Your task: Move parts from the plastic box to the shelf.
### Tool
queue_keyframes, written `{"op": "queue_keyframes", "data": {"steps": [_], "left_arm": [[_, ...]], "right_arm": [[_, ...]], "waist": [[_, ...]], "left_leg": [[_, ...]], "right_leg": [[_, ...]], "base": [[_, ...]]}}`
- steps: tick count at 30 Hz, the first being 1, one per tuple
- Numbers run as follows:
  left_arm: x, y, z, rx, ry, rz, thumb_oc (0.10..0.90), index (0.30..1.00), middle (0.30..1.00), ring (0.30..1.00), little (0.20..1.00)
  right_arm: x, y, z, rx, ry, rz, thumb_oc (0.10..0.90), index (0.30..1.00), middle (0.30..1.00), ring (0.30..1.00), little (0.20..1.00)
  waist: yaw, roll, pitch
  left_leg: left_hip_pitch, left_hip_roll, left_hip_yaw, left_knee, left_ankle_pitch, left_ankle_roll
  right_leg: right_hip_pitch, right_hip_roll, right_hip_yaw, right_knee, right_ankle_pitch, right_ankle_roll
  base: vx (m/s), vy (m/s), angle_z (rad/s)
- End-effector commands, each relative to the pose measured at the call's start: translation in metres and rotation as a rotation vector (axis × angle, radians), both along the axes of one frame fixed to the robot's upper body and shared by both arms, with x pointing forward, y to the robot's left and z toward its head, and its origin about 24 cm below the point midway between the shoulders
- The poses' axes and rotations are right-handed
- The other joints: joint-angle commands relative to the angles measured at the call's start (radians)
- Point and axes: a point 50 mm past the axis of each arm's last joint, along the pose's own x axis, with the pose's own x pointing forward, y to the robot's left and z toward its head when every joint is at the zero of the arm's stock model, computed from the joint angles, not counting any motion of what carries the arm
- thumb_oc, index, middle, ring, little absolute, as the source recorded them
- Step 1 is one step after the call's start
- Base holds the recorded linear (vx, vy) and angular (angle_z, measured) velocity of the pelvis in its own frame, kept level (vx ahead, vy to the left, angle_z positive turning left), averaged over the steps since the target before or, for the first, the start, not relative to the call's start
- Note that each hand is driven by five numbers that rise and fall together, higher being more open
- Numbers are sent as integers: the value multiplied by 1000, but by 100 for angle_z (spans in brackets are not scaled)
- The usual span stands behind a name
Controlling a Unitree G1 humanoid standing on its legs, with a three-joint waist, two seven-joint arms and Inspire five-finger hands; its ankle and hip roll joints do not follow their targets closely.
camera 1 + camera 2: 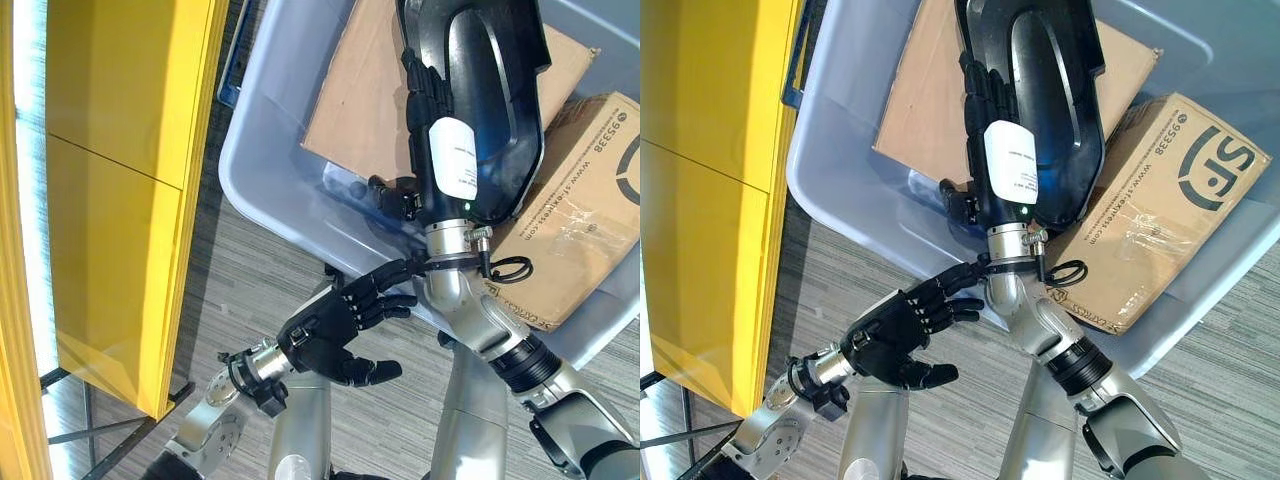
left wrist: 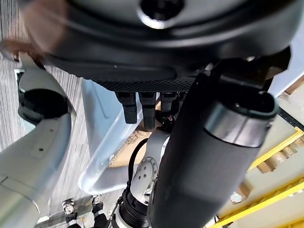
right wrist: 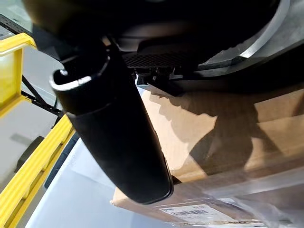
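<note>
Right hand (image 1: 980, 90) lies open against the black part (image 1: 1040, 110) in the plastic box (image 1: 830, 190); left hand (image 1: 890, 335), released, hangs outside its rim.

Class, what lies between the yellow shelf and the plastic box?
A bare strip of grey floor separates the yellow shelf from the plastic box, seen in both eye views.

Both eye views look steeply down on the plastic box (image 1: 270, 190); wrist views sit very close.

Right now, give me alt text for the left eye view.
The right robot hand lies open against a large black plastic part in the translucent plastic box, which holds cardboard boxes. The left robot hand hangs open below; a yellow shelf stands left.
</note>
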Motion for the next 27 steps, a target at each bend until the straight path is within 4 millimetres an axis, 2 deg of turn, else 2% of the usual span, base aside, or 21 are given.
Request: {"op": "queue_keyframes", "data": {"steps": [1, 5, 10, 15, 18, 27], "left_arm": [[-12, -25, 21, -59, -107, -91, 900, 1000, 1000, 1000, 1000], [-11, -24, 24, -63, -109, -105, 900, 1000, 1000, 1000, 1000], [-13, -21, 24, -66, -115, -133, 900, 1000, 1000, 1000, 1000], [-16, -19, 25, -56, -125, -144, 900, 1000, 1000, 1000, 1000], [-19, -19, 29, -73, -133, -140, 900, 1000, 1000, 1000, 1000], [-23, -22, 28, -95, -137, -149, 900, 1000, 1000, 1000, 1000]], "right_arm": [[-24, 22, 28, -37, -174, 147, 900, 1000, 1000, 1000, 1000], [-24, 24, 26, -50, -167, 146, 900, 1000, 1000, 1000, 1000], [-30, 27, 29, -98, -266, 171, 900, 1000, 1000, 1000, 1000], [-51, 30, 48, -125, -402, 285, 900, 1000, 1000, 1000, 1000], [-75, 27, 65, -69, -467, 329, 900, 1000, 1000, 1000, 1000], [-64, 13, 69, 90, -462, 260, 900, 1000, 1000, 1000, 1000]], "waist": [[-12, 74, -9], [-9, 80, -9], [-6, 81, -9], [-15, 75, -9], [-30, 69, -9], [-32, 82, -9]], "left_leg": [[-41, -41, 34, 76, -116, 62], [-49, -41, 37, 80, -115, 68], [-33, -39, 37, 61, -106, 68], [0, -34, 43, 32, -98, 64], [26, -34, 57, 25, -103, 61], [26, -39, 64, 33, -107, 59]], "right_leg": [[35, 81, 38, 33, -74, -6], [24, 82, 44, 39, -75, -10], [41, 77, 38, 26, -68, -6], [73, 78, 37, -6, -57, 1], [88, 87, 45, -13, -53, 3], [86, 88, 53, -6, -62, -3]], "base": [[0, 0, 0], [-6, -2, -1], [-6, -5, 0], [0, 0, 0], [-9, 42, -7], [-7, 19, -4]]}}
